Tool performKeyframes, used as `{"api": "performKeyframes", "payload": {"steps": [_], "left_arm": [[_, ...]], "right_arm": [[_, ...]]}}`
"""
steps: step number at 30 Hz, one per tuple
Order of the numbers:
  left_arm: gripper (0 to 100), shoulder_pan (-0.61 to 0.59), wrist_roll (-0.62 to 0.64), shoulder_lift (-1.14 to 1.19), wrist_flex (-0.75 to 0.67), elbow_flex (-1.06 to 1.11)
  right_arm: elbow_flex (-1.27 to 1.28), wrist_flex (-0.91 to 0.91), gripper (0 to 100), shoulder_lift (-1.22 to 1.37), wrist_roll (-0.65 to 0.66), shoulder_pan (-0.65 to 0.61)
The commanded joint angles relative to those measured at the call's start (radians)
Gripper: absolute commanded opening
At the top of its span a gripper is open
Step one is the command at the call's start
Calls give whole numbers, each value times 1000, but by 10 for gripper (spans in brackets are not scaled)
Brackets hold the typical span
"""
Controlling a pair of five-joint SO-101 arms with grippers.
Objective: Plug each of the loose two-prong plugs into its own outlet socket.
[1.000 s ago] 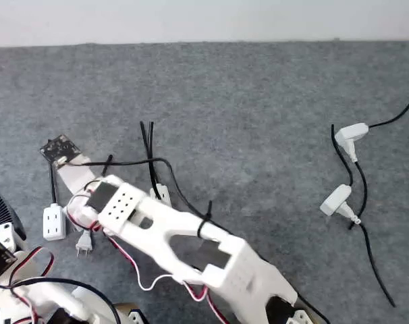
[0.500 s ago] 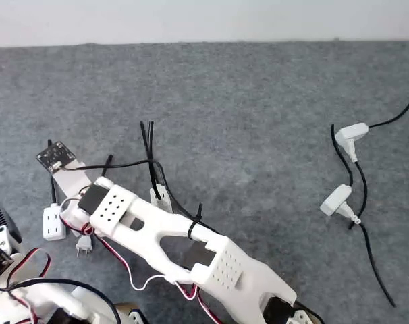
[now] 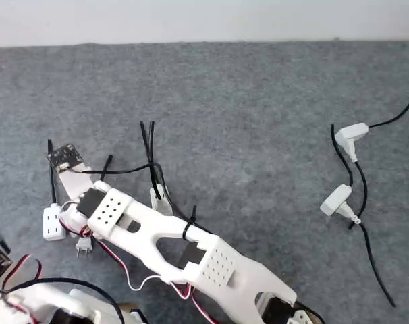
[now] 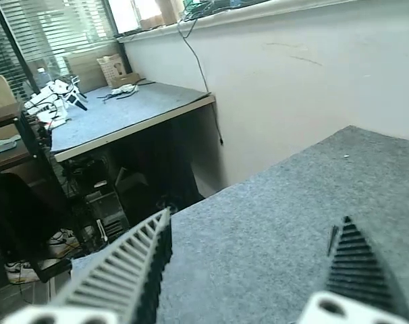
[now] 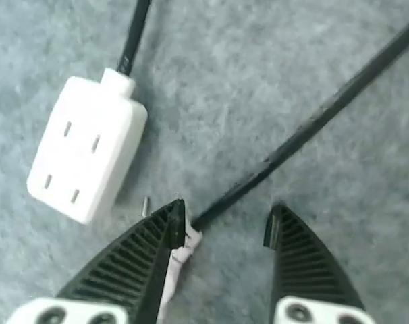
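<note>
table (image 3: 258,101): grey felt, matt | outlet socket (image 5: 86,148): glossy white plastic

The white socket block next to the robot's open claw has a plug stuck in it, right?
Not quite. The white socket block has no plug in it: the right wrist view shows all its slots empty. The rest is right: the right gripper next to it is open.

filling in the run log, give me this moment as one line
right gripper open astride black cord | plug at one finger, ungripped | outlet socket alongside, empty | left gripper open, empty
</note>
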Motion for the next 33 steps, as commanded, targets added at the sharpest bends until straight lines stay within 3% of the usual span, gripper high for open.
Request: {"api": "performKeyframes", "payload": {"steps": [1, 11, 19, 25, 33], "left_arm": [[350, -12, -9, 8, 5, -24], [349, 17, 71, 8, 6, -15], [349, 14, 66, 8, 2, 10], [349, 12, 41, 8, -2, 64], [349, 9, 41, 6, 3, 71]], "right_arm": [[-94, -30, 198, 15, -15, -5], [-103, -30, 198, 56, -25, -38], [-103, -30, 195, 62, -25, -35], [-103, -38, 3, 65, -20, -35], [-103, -33, 8, 67, -18, -33]]}}
